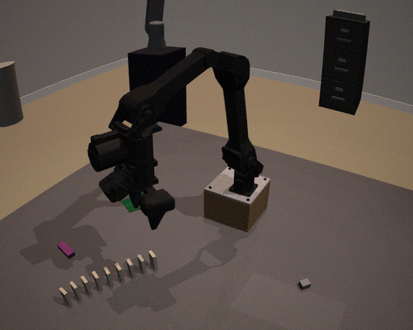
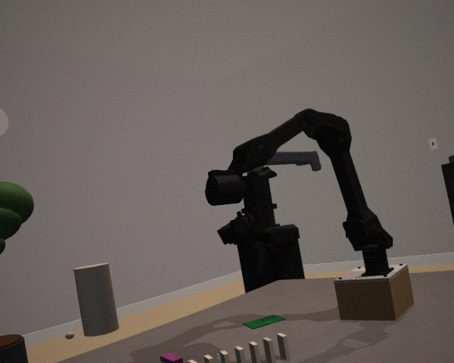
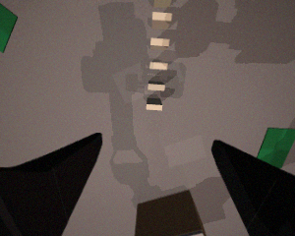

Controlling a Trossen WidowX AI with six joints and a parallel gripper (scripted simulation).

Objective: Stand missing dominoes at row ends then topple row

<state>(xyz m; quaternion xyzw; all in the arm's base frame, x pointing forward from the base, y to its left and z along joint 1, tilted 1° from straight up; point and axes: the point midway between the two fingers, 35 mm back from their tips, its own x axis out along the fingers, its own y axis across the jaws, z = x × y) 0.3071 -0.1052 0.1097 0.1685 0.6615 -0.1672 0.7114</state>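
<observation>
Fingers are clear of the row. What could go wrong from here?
The gripper is wide open above the near end of the row; lowering it there might knock the end domino. The dominoes stand closely spaced, so one early bump would probably topple its neighbours too. A push that drifts sideways may only twist the end one.

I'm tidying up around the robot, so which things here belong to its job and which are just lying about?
Part of the job:
- row of standing dominoes
- gripper, open

Apparently just lying about:
- purple block
- green mat
- small grey block
</observation>
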